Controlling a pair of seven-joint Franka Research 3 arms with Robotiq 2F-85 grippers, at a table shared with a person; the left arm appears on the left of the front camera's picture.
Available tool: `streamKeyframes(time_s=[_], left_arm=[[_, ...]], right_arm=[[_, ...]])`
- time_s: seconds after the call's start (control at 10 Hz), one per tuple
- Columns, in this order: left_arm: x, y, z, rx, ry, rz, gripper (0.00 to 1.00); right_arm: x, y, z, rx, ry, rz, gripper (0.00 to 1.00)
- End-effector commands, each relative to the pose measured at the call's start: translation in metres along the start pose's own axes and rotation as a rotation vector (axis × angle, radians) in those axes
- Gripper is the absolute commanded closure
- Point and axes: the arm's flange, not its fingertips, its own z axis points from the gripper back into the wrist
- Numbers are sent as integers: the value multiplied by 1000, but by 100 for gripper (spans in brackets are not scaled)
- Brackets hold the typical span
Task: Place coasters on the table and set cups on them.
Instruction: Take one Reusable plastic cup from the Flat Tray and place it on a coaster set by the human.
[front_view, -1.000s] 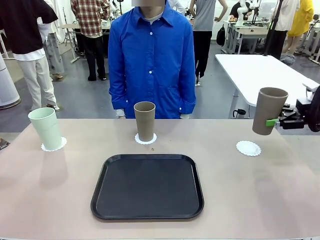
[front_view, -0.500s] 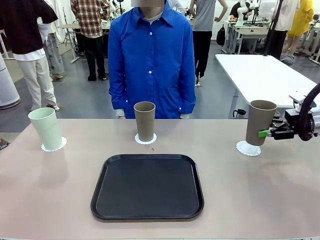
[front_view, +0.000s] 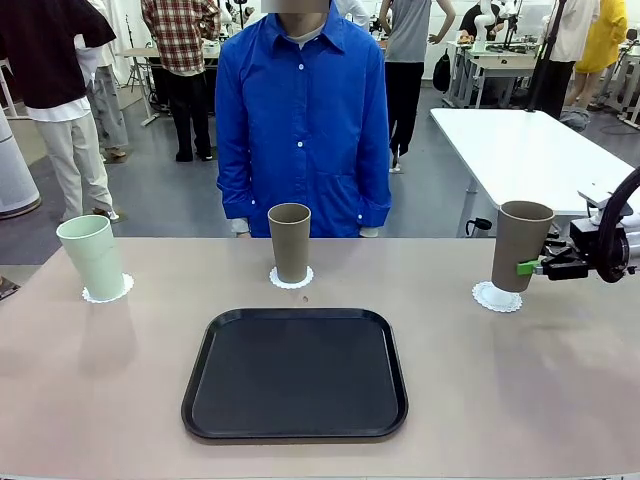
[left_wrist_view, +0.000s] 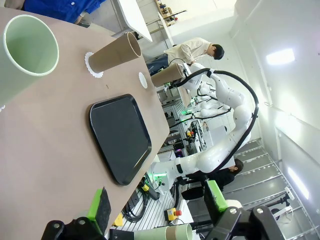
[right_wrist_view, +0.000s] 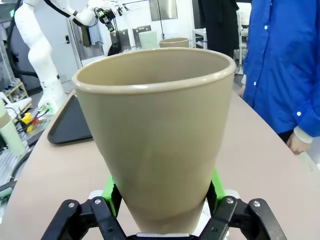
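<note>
Tan cup (front_view: 521, 245), empty, clamped in right pincer (front_view: 534, 267) just above doily (front_view: 497, 297).

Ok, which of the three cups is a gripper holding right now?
The brownish-tan cup on the table's right side, over its doily: the right gripper clamps it. The middle tan cup and mint green cup stand free.

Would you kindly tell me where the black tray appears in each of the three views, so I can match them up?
Front view: the black tray lies at centre, near the table's close edge, in front of the middle brown cup.
Left wrist view: it sits mid-frame, rotated, below that same cup.
Right wrist view: only a corner peeks out at left, behind the held brown cup.
Shared landmark: the person's blue shirt.
</note>
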Motion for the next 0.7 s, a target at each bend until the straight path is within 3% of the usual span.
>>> streamKeyframes(time_s=[0.0,0.6], left_arm=[[-2,-3,-1,-11,-9,-13,0],[-2,-3,-1,-11,-9,-13,0]], right_arm=[[-8,-9,-5,85,-37,60,18],[-31,-34,-8,61,-48,27,18]])
